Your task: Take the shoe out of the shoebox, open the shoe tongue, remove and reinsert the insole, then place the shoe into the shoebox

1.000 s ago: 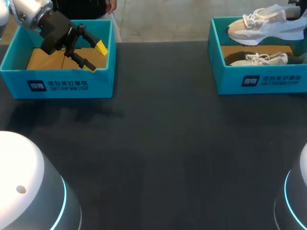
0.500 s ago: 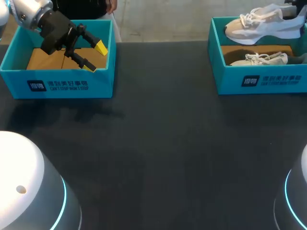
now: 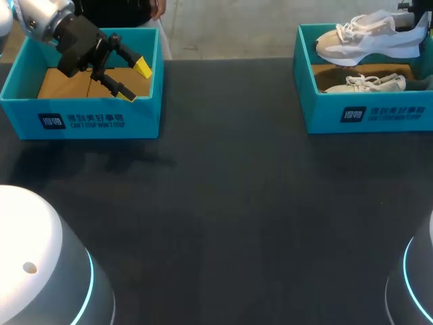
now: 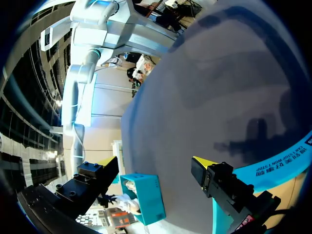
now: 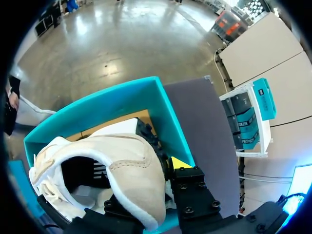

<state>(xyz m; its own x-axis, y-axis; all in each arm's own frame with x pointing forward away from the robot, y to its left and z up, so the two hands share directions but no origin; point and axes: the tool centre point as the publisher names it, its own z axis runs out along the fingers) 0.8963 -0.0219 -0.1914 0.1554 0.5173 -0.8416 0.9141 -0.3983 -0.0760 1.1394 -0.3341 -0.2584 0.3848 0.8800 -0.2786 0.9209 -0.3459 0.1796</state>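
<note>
Heel of shoe (image 3: pixel 365 40) clamped between right fingers (image 5: pixel 178 164), above shoebox (image 3: pixel 325 116); left fingers (image 3: pixel 142 67) apart. Only right wrist view shows its opening.

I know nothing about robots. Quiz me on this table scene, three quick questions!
1. True or false: the left gripper, at the left shoebox, holds a shoe.
2. How many shoes are in view? A one, B two, C three.
3. Fill in: the pale shoe above the right shoebox is held by the ___ gripper.
Key: 1 false, it is open and empty; 2 B, the second shoe lies in that box; 3 right gripper.
</note>
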